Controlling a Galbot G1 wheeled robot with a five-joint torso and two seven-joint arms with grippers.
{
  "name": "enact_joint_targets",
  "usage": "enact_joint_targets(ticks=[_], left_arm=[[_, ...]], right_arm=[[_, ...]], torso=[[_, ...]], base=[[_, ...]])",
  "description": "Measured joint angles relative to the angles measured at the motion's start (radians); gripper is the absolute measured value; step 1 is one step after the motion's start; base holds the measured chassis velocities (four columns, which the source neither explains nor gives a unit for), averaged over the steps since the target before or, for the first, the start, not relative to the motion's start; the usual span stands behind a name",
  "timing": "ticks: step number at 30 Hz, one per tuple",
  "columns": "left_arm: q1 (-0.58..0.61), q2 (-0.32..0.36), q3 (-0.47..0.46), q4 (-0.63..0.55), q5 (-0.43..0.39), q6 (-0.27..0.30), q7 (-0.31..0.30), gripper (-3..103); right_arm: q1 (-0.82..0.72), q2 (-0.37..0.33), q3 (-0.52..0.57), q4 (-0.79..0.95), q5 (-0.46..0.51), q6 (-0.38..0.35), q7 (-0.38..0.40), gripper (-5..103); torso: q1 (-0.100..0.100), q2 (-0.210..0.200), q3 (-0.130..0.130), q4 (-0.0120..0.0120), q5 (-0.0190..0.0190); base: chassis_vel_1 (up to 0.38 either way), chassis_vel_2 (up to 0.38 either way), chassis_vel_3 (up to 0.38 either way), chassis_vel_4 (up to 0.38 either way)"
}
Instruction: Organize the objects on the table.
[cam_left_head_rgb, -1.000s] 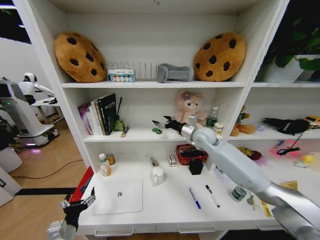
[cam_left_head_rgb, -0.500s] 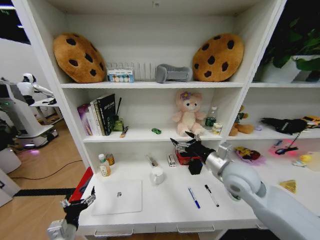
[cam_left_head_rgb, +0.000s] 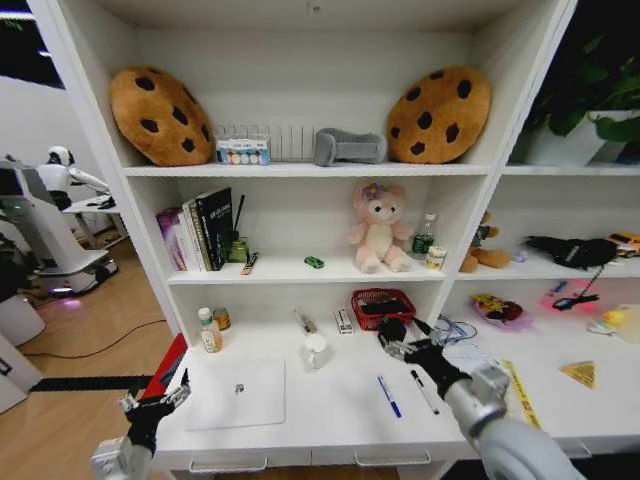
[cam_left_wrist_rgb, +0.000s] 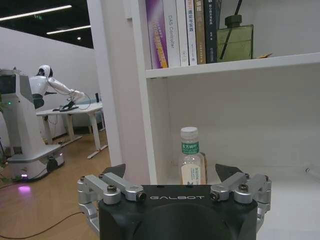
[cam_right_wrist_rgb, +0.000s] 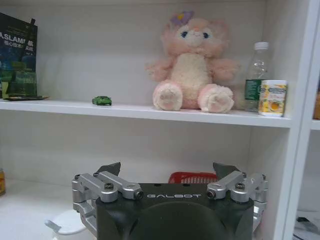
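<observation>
The slim silver laptop (cam_left_head_rgb: 235, 392) lies shut on the white table (cam_left_head_rgb: 330, 425) at the front left. A blue pen (cam_left_head_rgb: 389, 396) and a black pen (cam_left_head_rgb: 424, 391) lie side by side at the front right. The tiny green toy car (cam_left_head_rgb: 314, 262) (cam_right_wrist_rgb: 102, 100) stands on the middle shelf, left of the pink plush. My right gripper (cam_left_head_rgb: 395, 340) (cam_right_wrist_rgb: 166, 169) hovers open and empty well above the table, behind the pens and before the red basket. My left gripper (cam_left_head_rgb: 160, 405) (cam_left_wrist_rgb: 170, 171) hangs open at the table's front left corner, facing a bottle.
A red basket (cam_left_head_rgb: 382, 303), a white mug (cam_left_head_rgb: 316, 350), a clear bottle (cam_left_head_rgb: 209, 330) (cam_left_wrist_rgb: 192, 163) and a small can (cam_left_head_rgb: 221, 318) stand along the table's back. Books (cam_left_head_rgb: 205, 228), a pink plush (cam_left_head_rgb: 378, 228) and cookie cushions (cam_left_head_rgb: 160, 113) fill the shelves. Another robot (cam_left_head_rgb: 60, 175) stands far left.
My right arm has drawn back from the middle shelf and come down, still well above the table near the pens. The green car stays on the shelf. The left arm has not moved.
</observation>
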Motion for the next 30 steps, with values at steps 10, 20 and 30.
enact_joint_targets(ticks=[10, 20, 30], left_arm=[[0.015, -0.037, 0.006, -0.01, 0.008, -0.028, -0.013, 98], [0.022, -0.048, -0.011, -0.071, 0.009, -0.017, -0.059, 100], [0.036, -0.084, 0.001, -0.08, 0.036, -0.025, -0.057, 100]], right_arm=[[-0.146, 0.326, 0.108, -0.091, -0.109, 0.265, -0.171, 101], [-0.165, 0.509, 0.107, -0.193, -0.311, 0.398, -0.031, 100], [-0.182, 0.52, 0.138, -0.291, -0.334, 0.47, -0.011, 100]], torso=[[0.0, 0.0, 0.0, 0.0002, -0.0003], [0.0, 0.0, 0.0, 0.0001, -0.0001], [0.0, 0.0, 0.0, 0.0002, -0.0001]], base=[[0.0, 0.0, 0.0, 0.0], [0.0, 0.0, 0.0, 0.0], [0.0, 0.0, 0.0, 0.0]])
